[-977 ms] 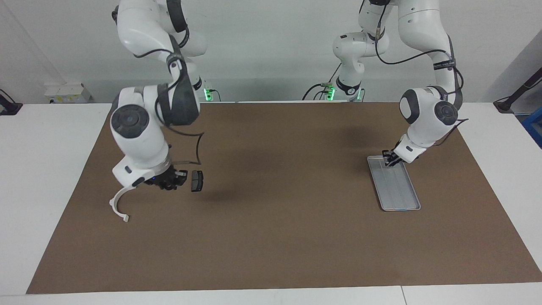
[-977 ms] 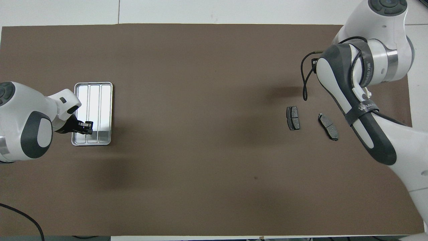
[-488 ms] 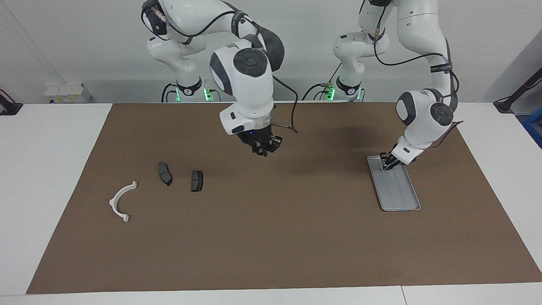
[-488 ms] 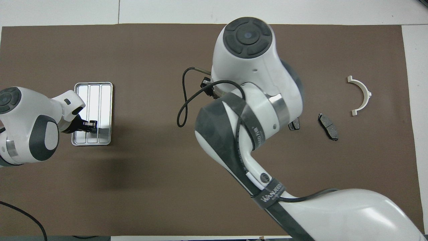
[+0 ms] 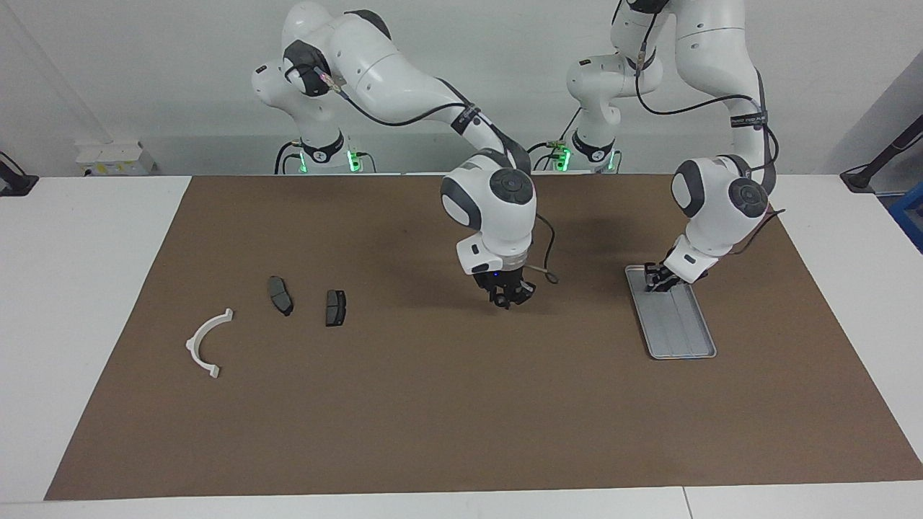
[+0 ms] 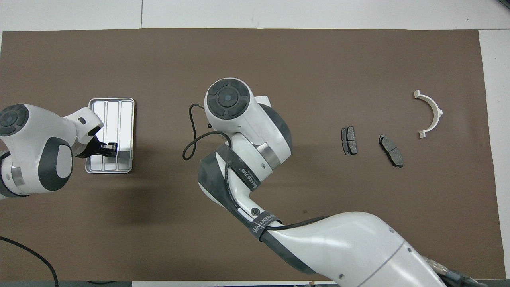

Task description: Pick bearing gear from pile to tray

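Bearing gear is nowhere that I can pick out, neither on the mat nor in the tray, so I cannot say where it is.

In the facing view the pile lies toward the right arm's end of the mat [image 5: 433, 418]: a white bracket [image 5: 191, 344] and two brake pads [image 5: 280, 295], all apart from each other. The right gripper [image 5: 510, 297] hangs low over the bare middle of the mat, between the pile and the tray [image 5: 681, 335]. I cannot tell whether it is open, closed, or carrying something small. The left gripper [image 5: 657, 280] is down at the end of the tray nearer the robots, and its state I cannot tell either. The visible floor of the tray looks bare.

In the overhead view the right arm covers its own gripper. The left gripper [image 6: 108, 147] sits over the near end of the tray [image 6: 113, 115], whose ridged floor shows nothing on it. The brake pads [image 6: 349, 140] and the bracket [image 6: 434, 109] lie untouched.

As a judgement, delivery is under way but nothing has yet landed in the tray.

A second ago the right gripper was high over the pile, hiding one brake pad. It has since crossed to mid-mat, toward the tray, and both brake pads lie uncovered. The left gripper has hardly moved.
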{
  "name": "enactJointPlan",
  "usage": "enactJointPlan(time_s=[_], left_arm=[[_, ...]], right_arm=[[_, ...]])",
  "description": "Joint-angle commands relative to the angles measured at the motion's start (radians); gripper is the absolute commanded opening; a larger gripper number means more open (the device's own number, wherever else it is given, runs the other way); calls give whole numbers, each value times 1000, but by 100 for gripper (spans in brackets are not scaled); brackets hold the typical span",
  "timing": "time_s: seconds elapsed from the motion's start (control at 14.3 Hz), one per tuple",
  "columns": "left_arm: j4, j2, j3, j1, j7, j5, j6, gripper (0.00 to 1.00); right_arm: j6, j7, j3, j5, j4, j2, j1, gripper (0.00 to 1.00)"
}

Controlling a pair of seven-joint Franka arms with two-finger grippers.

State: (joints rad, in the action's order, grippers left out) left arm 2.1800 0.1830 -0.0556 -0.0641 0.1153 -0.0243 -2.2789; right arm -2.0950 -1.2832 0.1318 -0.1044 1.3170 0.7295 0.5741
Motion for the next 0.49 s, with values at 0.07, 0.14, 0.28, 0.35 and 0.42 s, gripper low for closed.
enactJointPlan(time_s=[0.07,0.14,0.28,0.35,0.42], left_arm=[[-38,-23,5,17,-32,-16,73,100],[-64,-23,2,20,-67,-16,102,100],[-91,-23,5,70,-139,-16,130,100],[-95,-28,3,81,-173,-16,134,100],[-98,-37,3,102,-213,-16,143,100]], right_arm=[[-50,-13,-1,-23,13,15,-11,0],[-59,-13,0,-29,30,13,-11,0],[-60,-12,0,-31,31,11,-13,0],[-62,-13,0,-31,36,11,-14,0],[-66,-13,0,-31,37,11,-16,0]])
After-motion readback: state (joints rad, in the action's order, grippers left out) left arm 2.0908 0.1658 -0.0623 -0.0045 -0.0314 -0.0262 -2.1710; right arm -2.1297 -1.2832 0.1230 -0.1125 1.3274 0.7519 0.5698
